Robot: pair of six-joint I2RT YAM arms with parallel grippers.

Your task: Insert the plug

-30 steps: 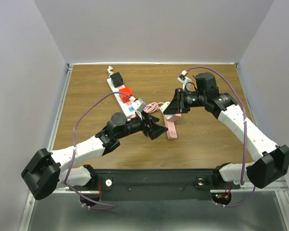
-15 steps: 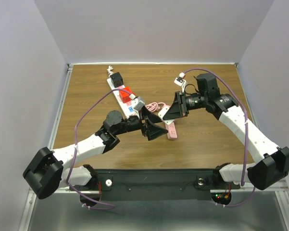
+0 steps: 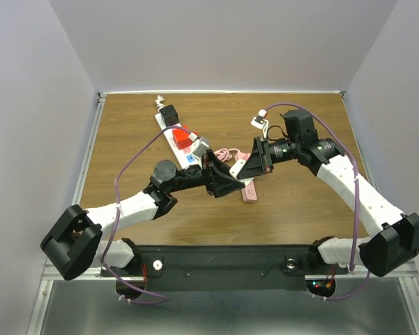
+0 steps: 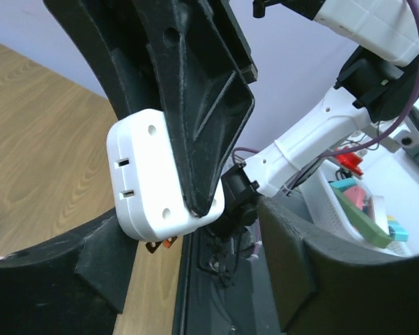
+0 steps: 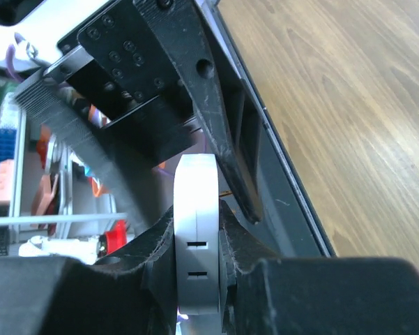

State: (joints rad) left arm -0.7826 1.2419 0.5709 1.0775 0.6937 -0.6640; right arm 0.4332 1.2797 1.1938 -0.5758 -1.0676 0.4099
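Note:
My right gripper [image 3: 245,167] is shut on a white plug block [image 5: 197,237] with two slots in its edge, pinched between its fingers [image 5: 251,258]. In the left wrist view the same block [image 4: 153,171] hangs from the right gripper's black finger. My left gripper [image 4: 195,244] is open, its jaws wide apart on either side of and below the block, not touching it. In the top view the left gripper [image 3: 225,183] meets the right one at mid-table and the block is visible between them. A white power strip [image 3: 176,137] lies at the back left.
The strip carries a red plug [image 3: 182,137] and a black adapter [image 3: 169,114]. A pink strip with a coiled cord [image 3: 248,190] lies on the wooden table [image 3: 300,209] just under the two grippers. The black base rail [image 3: 223,258] runs along the near edge.
My left gripper has moved right and tilted up toward the right gripper. My right gripper has moved toward the near edge with the block. The two now meet.

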